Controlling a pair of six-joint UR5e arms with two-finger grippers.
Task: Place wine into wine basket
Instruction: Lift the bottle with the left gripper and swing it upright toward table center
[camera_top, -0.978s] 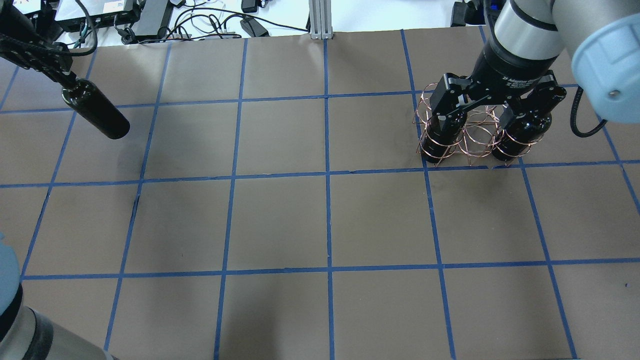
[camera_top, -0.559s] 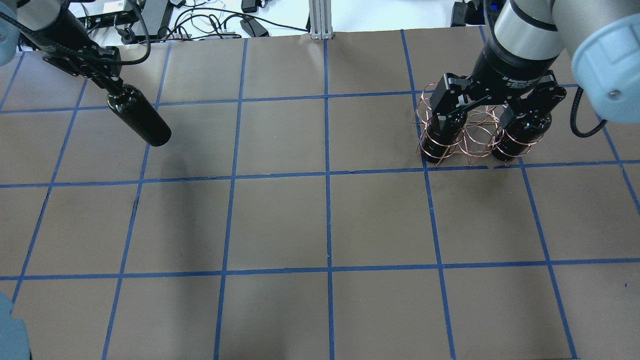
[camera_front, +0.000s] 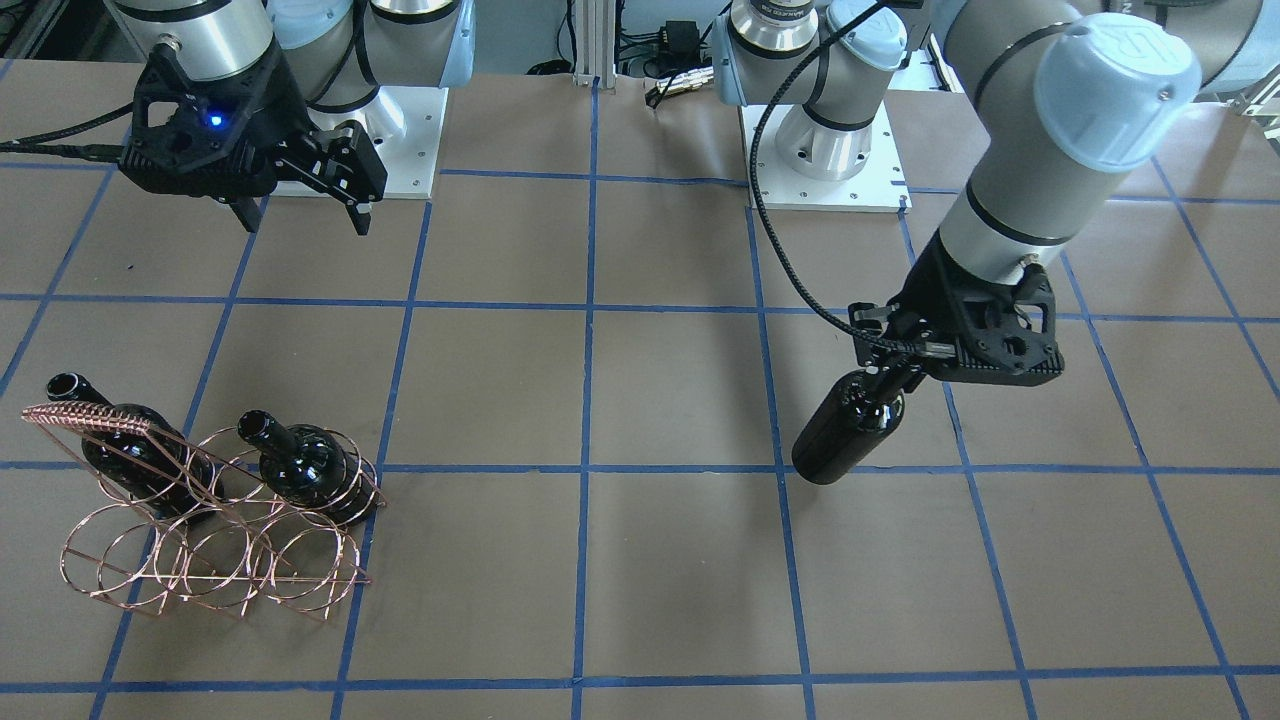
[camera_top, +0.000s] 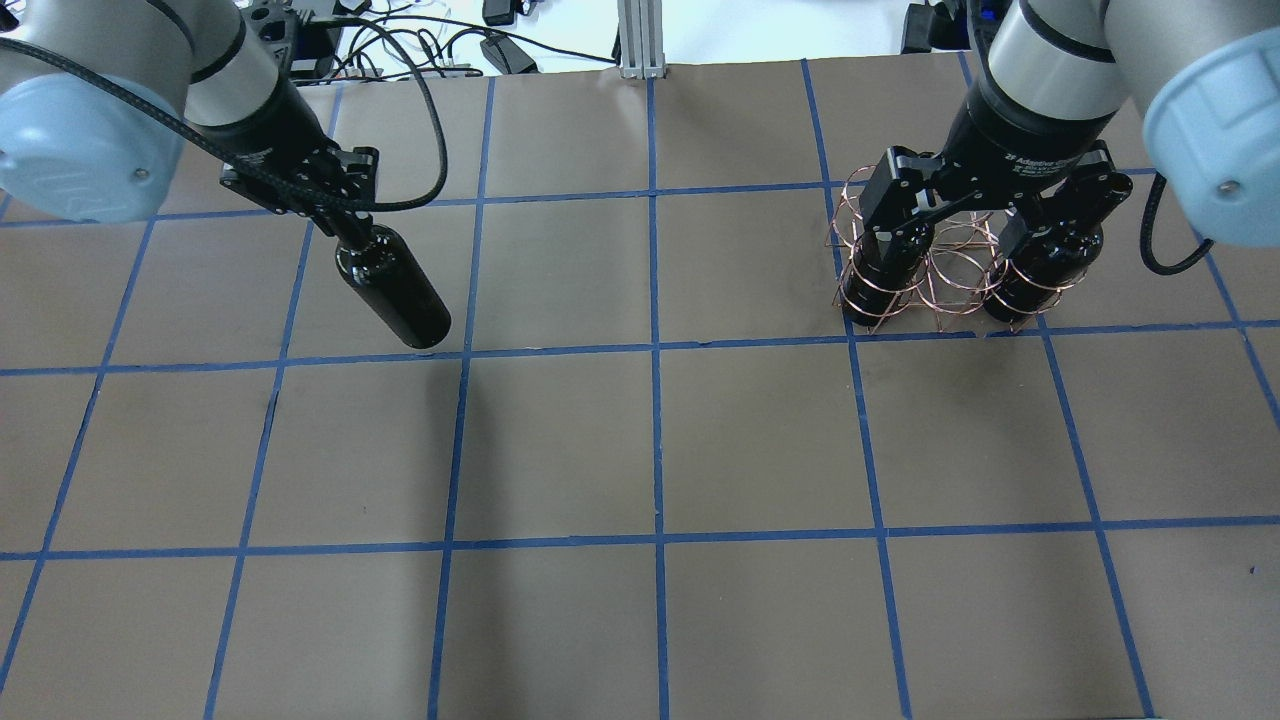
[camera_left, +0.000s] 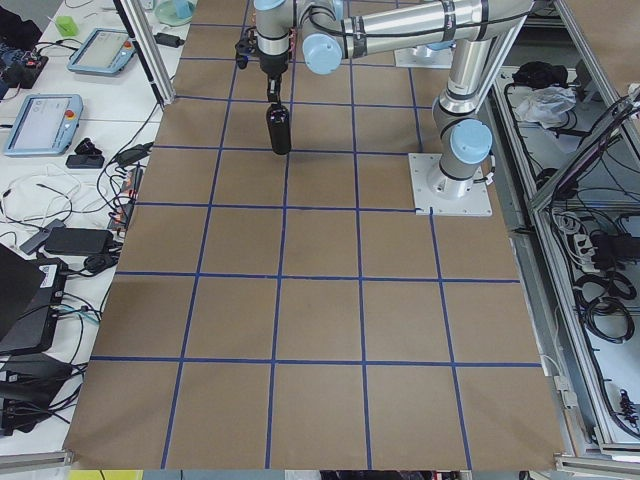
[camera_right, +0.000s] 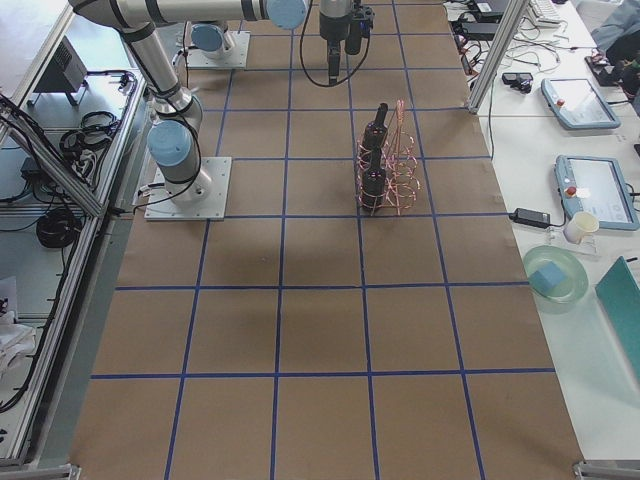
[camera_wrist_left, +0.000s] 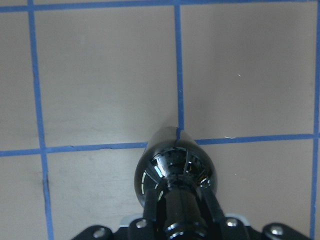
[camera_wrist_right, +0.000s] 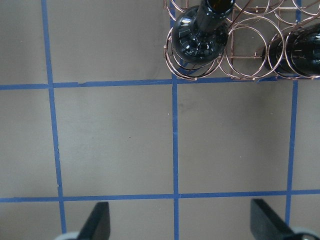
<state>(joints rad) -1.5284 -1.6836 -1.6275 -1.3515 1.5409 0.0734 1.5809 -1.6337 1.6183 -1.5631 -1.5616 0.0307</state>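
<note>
My left gripper (camera_top: 345, 218) is shut on the neck of a glossy black wine bottle (camera_top: 393, 288) and holds it hanging above the table, left of centre. The left wrist view shows the bottle (camera_wrist_left: 175, 167) from above, and the front view shows it too (camera_front: 848, 432) under the gripper (camera_front: 893, 368). The copper wire wine basket (camera_top: 940, 268) stands at the far right. Two more bottles (camera_front: 135, 455) (camera_front: 300, 468) stand in its outer rings on the robot's side, with an empty ring between them (camera_wrist_right: 250, 35). My right gripper (camera_front: 300, 208) is open and empty, high above the basket.
Brown paper with a blue tape grid covers the table (camera_top: 650, 440). Cables and boxes (camera_top: 400, 40) lie beyond its far edge. The arm bases (camera_front: 820, 150) stand on white plates at the robot's side.
My left arm has carried the bottle to the right, toward the table's middle and the basket. The right arm and the basket have not moved.
</note>
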